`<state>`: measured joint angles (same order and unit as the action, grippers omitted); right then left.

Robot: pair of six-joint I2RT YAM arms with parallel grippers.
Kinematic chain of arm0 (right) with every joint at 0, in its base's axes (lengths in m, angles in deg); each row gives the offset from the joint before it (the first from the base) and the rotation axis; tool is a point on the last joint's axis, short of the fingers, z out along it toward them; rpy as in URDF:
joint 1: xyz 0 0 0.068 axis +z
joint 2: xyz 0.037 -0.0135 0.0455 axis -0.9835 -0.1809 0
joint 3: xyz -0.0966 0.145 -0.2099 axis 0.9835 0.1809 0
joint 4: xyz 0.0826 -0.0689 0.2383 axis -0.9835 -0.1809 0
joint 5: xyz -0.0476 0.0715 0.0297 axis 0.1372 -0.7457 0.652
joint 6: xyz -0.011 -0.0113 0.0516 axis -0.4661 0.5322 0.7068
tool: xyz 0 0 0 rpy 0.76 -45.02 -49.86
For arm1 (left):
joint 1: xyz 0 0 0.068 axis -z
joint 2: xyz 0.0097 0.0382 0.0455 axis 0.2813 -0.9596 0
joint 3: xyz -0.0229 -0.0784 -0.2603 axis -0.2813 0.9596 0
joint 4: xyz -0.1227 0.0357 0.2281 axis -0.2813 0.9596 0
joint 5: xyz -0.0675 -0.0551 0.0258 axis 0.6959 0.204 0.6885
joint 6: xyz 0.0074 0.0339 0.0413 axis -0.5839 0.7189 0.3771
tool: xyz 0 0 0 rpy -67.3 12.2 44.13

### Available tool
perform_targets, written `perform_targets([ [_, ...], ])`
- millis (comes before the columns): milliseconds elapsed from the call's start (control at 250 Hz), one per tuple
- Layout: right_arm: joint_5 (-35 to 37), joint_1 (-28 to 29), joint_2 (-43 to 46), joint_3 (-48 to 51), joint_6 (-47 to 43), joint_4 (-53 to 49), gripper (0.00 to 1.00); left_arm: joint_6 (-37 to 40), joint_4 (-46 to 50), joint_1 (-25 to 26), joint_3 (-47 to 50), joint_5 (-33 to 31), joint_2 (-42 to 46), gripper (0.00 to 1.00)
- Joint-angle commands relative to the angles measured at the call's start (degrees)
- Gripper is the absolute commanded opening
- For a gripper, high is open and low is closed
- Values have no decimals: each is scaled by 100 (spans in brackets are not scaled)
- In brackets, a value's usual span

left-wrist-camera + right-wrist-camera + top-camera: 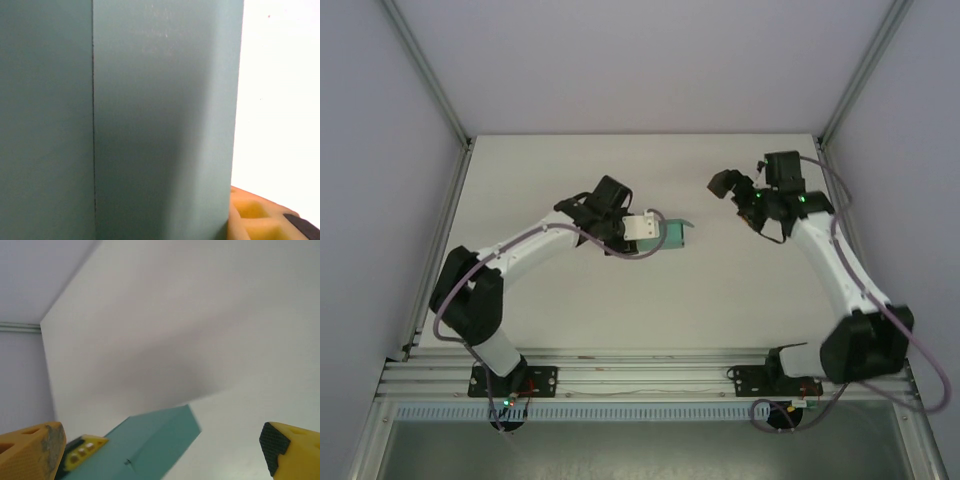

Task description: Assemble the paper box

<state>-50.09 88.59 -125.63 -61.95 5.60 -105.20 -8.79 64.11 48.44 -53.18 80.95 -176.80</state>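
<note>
My left pincer point(655, 232) squeezes the paper box point(677, 236); my right pincer point(722, 184) is wide apart. One grip only, so the box could bend or slip.

The teal box point(150, 120) is filling the view from 9 o'clock past centre, with a thin vertical seam running down its left part. White surface point(280, 100) is showing at 3 o'clock. A yellow finger point(252, 217) is touching the box's edge at 5 o'clock.
</note>
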Motion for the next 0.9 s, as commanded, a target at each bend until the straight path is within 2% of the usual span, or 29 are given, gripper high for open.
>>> perform_targets([
  [0,1184,21,658,1027,-1739,1363,100,23,1290,-63,-674,295,-575,38],
  [40,1192,24,935,1464,-1879,1913,100,-4,1546,-74,-875,256,-774,38],
  [120,184,22,1255,1899,-2736,2441,100,13,1918,-72,-1160,302,-1057,38],
  [204,-997,42,1279,1902,-3752,2137,100,40,1974,-72,-1188,298,-1182,38],
  [268,-1416,153,1147,1780,-4327,1725,100,16,2012,-73,-1233,254,-1253,38],
  [396,-1082,555,535,1375,-4841,1233,95,-20,2123,-72,-1394,202,-1458,38],
  [524,-902,799,-325,721,-5210,604,81,-17,2160,-72,-1523,222,-1581,39],
  [656,-1073,958,-1044,150,-5545,73,66,-25,2176,-72,-1587,245,-1660,41],
  [823,-1015,1123,-1510,-118,-5809,-297,57,-124,2099,-72,-1622,268,-1715,41],
  [895,-882,1166,-1571,-77,-5793,-239,48,-175,2120,-72,-1658,335,-1720,41],
])
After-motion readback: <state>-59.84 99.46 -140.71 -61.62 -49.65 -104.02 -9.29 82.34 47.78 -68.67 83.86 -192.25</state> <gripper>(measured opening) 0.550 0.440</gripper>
